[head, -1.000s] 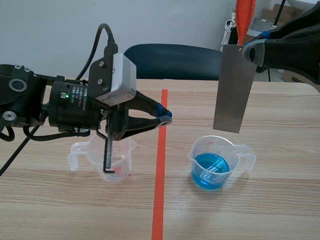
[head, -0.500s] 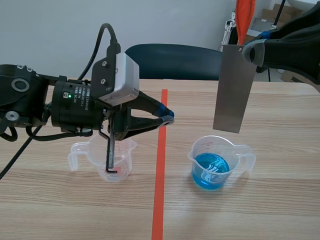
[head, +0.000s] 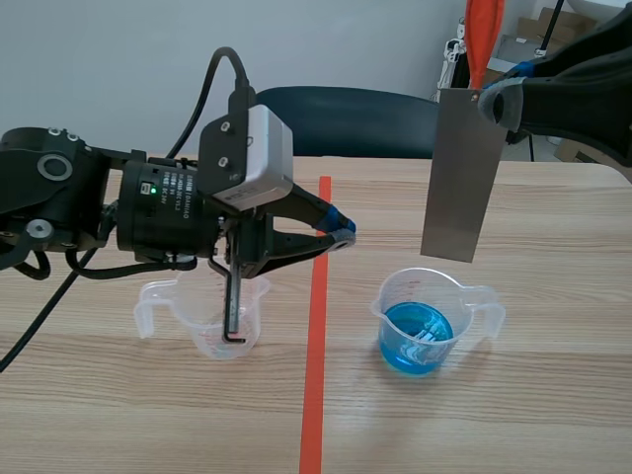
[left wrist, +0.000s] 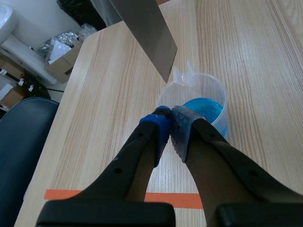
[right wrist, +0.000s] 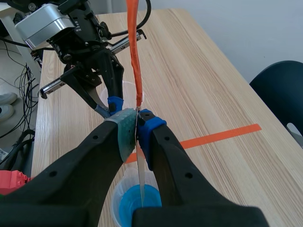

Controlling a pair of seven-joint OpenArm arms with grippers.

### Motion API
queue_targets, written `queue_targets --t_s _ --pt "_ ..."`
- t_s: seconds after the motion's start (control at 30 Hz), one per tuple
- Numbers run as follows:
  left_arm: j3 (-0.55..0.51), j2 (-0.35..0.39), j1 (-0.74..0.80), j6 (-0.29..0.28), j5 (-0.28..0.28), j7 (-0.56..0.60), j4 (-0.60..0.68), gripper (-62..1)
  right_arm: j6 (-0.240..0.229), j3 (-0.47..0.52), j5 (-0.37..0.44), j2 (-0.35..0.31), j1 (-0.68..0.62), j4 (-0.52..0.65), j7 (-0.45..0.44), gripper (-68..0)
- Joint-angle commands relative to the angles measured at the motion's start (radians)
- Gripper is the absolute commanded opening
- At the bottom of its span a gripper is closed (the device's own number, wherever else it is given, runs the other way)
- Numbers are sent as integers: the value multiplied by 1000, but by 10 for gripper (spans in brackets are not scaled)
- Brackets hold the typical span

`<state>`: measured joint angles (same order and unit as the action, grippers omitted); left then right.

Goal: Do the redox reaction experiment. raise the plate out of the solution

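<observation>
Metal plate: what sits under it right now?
The clear beaker of blue solution sits below the metal plate, apart from it. The beaker's floor is hidden under the liquid.

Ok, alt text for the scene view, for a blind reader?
The right gripper holds a flat grey metal plate clear above a clear plastic beaker of blue solution. The left gripper, shut, hovers near a second clear beaker.

Office-like lab room: wooden table [head: 553, 415], blue chair [head: 346, 120], cardboard boxes [head: 541, 28] behind
</observation>
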<state>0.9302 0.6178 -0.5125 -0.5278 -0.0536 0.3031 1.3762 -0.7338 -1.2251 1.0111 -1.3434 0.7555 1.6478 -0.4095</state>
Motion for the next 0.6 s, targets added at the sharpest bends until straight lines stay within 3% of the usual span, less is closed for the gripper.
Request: queue_targets --t_s 0.0,0.57 --pt "1 -8 -6 1 -10 10 12 -573 -12 22 14 -11 23 7 -15 -658" --pt "1 -53 -6 0 -2 -27 12 -573 -12 22 14 -11 20 7 -14 -658"
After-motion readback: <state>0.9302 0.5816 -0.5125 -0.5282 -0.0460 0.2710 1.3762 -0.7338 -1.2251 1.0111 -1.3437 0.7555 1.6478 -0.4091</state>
